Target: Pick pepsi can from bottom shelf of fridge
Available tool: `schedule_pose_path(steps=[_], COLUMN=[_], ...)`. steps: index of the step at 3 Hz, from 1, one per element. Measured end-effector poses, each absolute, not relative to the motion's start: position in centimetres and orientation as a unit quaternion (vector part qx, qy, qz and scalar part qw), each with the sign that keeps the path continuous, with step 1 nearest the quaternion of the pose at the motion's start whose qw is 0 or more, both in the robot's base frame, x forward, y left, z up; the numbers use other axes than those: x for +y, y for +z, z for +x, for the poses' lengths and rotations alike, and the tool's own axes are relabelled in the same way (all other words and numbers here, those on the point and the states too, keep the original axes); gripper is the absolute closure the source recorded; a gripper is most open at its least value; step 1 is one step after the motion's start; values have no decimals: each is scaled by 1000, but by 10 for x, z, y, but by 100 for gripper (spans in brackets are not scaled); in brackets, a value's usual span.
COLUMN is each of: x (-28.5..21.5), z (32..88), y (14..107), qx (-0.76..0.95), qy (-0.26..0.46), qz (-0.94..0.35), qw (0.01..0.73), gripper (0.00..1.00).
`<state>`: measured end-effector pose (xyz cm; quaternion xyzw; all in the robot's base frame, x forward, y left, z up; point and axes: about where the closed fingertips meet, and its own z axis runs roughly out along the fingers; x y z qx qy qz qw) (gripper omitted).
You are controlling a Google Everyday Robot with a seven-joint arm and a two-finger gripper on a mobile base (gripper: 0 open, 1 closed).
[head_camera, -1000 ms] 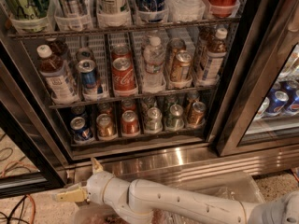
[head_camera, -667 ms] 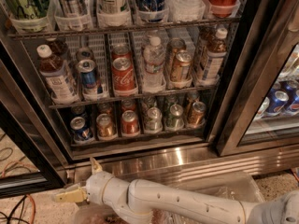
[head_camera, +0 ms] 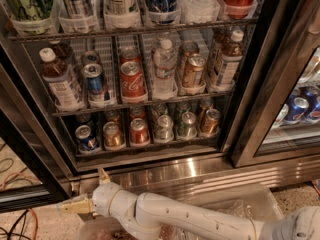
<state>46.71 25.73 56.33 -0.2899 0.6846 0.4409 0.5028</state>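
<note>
The fridge (head_camera: 252, 89) stands with its door open and its wire racks in view. On the bottom shelf (head_camera: 150, 150) short cans sit in narrow lanes. The pepsi can (head_camera: 86, 138), small and blue with a silver top, is the front can in the leftmost lane. To its right stand a gold can (head_camera: 113, 135), a red can (head_camera: 139, 132) and silver and green cans. My gripper (head_camera: 88, 190) is below the shelf, in front of the left end of the steel base, under the pepsi can. Its two yellowish fingers are spread apart and hold nothing.
The middle rack holds bottles, a taller blue can (head_camera: 95, 80) and a red Coca-Cola can (head_camera: 131, 79). A ribbed stainless-steel base (head_camera: 200, 171) runs under the racks. A dark door frame (head_camera: 30, 149) slants at the left. More blue cans (head_camera: 297, 109) stand behind the right glass door. Cables (head_camera: 20, 219) lie on the floor.
</note>
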Motion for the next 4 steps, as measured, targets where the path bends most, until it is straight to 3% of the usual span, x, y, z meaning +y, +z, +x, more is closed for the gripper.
schedule_pose_path(steps=[4], x=[220], z=[485], y=[578], qx=[717], qy=[262], qz=[-250], qw=[595], gripper=[0])
